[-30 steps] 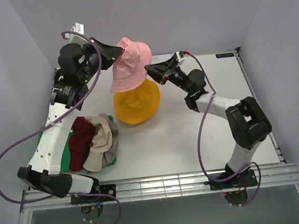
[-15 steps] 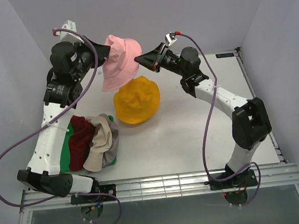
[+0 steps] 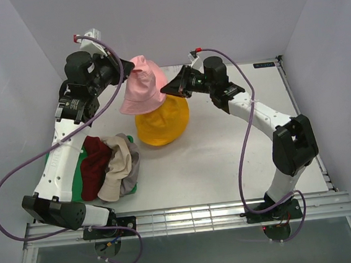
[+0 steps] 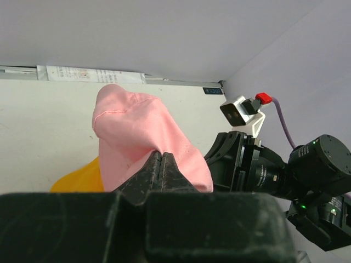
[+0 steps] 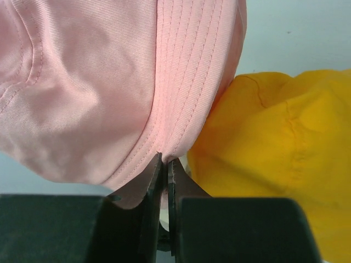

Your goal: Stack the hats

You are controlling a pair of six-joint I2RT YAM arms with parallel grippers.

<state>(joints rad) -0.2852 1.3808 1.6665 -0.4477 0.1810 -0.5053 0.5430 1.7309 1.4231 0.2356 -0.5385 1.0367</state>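
Note:
A pink hat (image 3: 143,85) hangs in the air just above the yellow-orange hat (image 3: 162,121), which sits domed at the table's middle back. My left gripper (image 3: 121,69) is shut on the pink hat's crown, near its top. My right gripper (image 3: 166,89) is shut on the brim edge (image 5: 181,120), its tips pinching the stitched hem. The yellow-orange hat (image 5: 279,159) shows right beside the pink one in the right wrist view. A dark red hat (image 3: 95,165), a cream-beige hat (image 3: 118,168) and a grey hat (image 3: 131,173) lie heaped at the left.
The heap rests on a flat green tray (image 3: 77,192) near the left arm's base. White walls close in on three sides. Purple cables loop from both arms.
The right gripper closed on the pink hat's right brim. Both arms shifted with the pink hat, which now hangs lower over the yellow-orange hat.

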